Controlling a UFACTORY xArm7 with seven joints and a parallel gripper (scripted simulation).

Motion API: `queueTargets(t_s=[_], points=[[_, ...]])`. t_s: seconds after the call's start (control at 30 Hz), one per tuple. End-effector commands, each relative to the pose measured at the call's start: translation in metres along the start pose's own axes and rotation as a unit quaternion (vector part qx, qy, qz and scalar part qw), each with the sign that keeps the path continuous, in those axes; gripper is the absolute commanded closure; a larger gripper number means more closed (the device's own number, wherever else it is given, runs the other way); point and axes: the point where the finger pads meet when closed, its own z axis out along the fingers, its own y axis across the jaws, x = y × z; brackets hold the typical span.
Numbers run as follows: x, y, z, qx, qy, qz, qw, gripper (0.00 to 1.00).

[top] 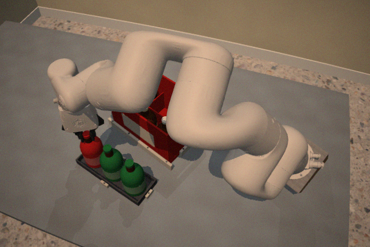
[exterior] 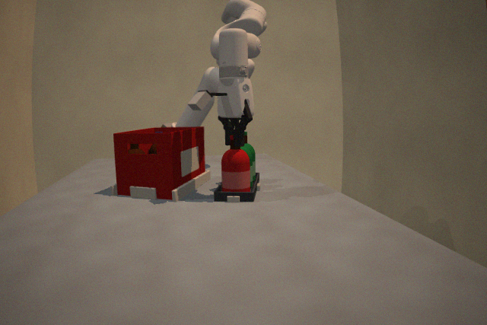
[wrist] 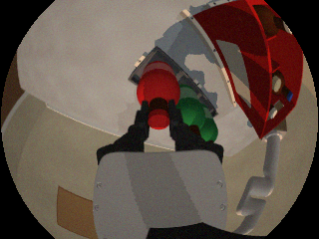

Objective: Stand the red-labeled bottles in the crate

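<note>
A red bottle (top: 91, 149) stands upright at the left end of a dark tray (top: 115, 182). My gripper (top: 85, 134) is directly above it and is shut on its neck; it also shows in the exterior view (exterior: 235, 138) and in the wrist view (wrist: 159, 115). The bottle's base looks level with the tray in the exterior view (exterior: 236, 170). Two green bottles (top: 111, 162) (top: 133, 177) stand upright on the tray beside it. The red crate (top: 150, 122) stands behind the tray, partly hidden by my arm, with brown bottles inside.
The crate (exterior: 159, 162) rests on pale runners, close to the tray's long side. My arm's base (top: 307, 163) is mounted at the right of the grey table. The arm arches over the crate and hides most of its cells.
</note>
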Motion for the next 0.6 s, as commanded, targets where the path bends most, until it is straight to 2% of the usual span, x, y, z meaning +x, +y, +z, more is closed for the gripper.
queueTargets(t_s=[0.0,0.57], points=[[0.002,-0.002,-0.005,0.003,0.003,0.000,1.000,1.00],[0.002,-0.002,-0.022,0.003,0.003,0.000,1.000,1.00]])
